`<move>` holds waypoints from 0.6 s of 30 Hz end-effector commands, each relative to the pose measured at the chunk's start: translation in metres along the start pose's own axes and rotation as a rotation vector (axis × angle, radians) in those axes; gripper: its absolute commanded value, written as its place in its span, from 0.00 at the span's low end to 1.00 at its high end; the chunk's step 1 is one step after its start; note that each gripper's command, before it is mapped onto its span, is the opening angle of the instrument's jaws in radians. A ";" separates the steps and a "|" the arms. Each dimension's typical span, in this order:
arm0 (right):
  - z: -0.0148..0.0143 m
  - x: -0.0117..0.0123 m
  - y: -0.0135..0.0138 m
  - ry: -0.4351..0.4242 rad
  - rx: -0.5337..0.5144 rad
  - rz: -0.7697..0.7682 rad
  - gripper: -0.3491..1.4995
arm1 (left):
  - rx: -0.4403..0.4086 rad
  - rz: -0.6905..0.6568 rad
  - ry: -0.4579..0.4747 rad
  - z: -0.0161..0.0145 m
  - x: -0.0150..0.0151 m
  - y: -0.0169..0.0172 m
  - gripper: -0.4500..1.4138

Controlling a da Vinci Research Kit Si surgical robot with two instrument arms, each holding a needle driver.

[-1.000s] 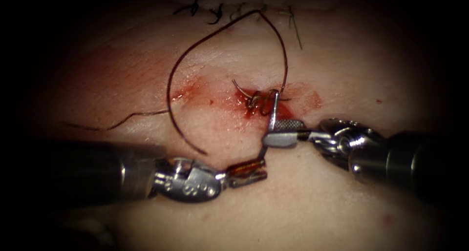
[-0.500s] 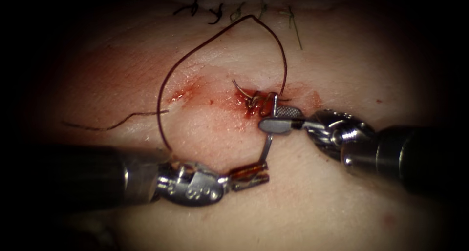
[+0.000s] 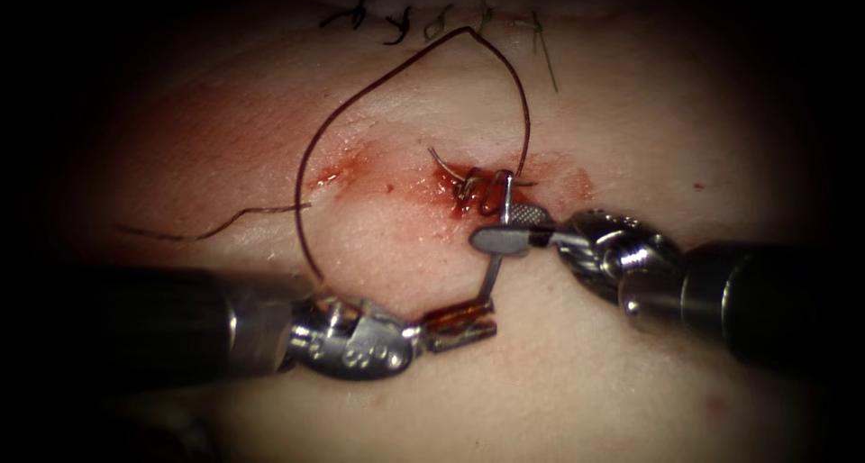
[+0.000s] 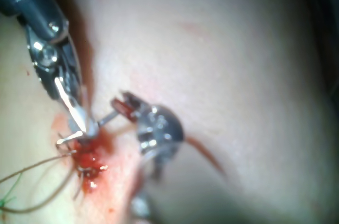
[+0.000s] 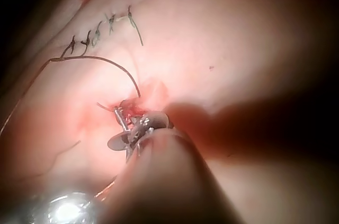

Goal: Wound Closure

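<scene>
The cut [image 3: 468, 188] lies in the middle of the tissue, wet with red fluid. The curved needle [image 3: 491, 278] rises from my left tool [image 3: 491, 317] to the cut, where its upper end meets the tissue. The left jaws are shut on the needle's lower end; in the left wrist view they [image 4: 121, 103] look reddish. My right tool [image 3: 494, 227] comes from the right with jaws open, straddling the needle just below the cut; the same tool [image 5: 124, 138] appears in its own wrist view. Dark thread [image 3: 360, 94] loops from the cut up and round to the left tool.
A row of finished stitches [image 3: 396, 22] with short cut ends runs along the far edge of the tissue. A loose thread end [image 3: 207, 229] trails to the left of the cut. Red fluid [image 3: 342, 170] stains the tissue left of the cut.
My right tool has slid up and left along the needle toward the cut. The left tool sank slightly, keeping the needle. The thread loop widened to the left.
</scene>
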 end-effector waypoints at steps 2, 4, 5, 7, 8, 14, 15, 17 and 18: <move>0.0008 -0.0007 -0.0001 -0.003 0.009 0.001 0.31 | -0.002 -0.002 0.000 0.0006 -0.0002 0.0007 0.00; 0.0009 -0.0008 -0.0001 -0.002 0.013 0.000 0.20 | -0.002 -0.002 0.000 0.0006 -0.0002 0.0007 0.00; 0.0009 -0.0009 -0.0001 -0.005 0.014 -0.001 0.20 | -0.002 -0.002 0.000 0.0006 -0.0002 0.0007 0.00; 0.0010 -0.0010 0.0000 -0.009 0.015 -0.002 0.20 | -0.001 -0.002 0.000 0.0006 -0.0002 0.0006 0.00; 0.0010 -0.0010 0.0000 -0.009 0.015 -0.003 0.20 | -0.003 -0.002 0.002 0.0006 -0.0002 0.0006 0.00; 0.0011 -0.0014 -0.0001 -0.031 0.024 -0.008 0.19 | -0.003 0.004 0.002 0.0007 -0.0002 0.0006 0.00; 0.0011 -0.0014 -0.0001 -0.038 0.024 -0.009 0.19 | -0.003 0.003 0.002 0.0007 -0.0002 0.0006 0.00; 0.0012 -0.0015 -0.0001 -0.041 0.029 -0.009 0.19 | -0.004 0.003 0.004 0.0007 -0.0002 0.0006 0.00; 0.0012 -0.0015 -0.0002 -0.041 0.029 -0.010 0.19 | -0.004 0.003 0.004 0.0007 -0.0002 0.0006 0.00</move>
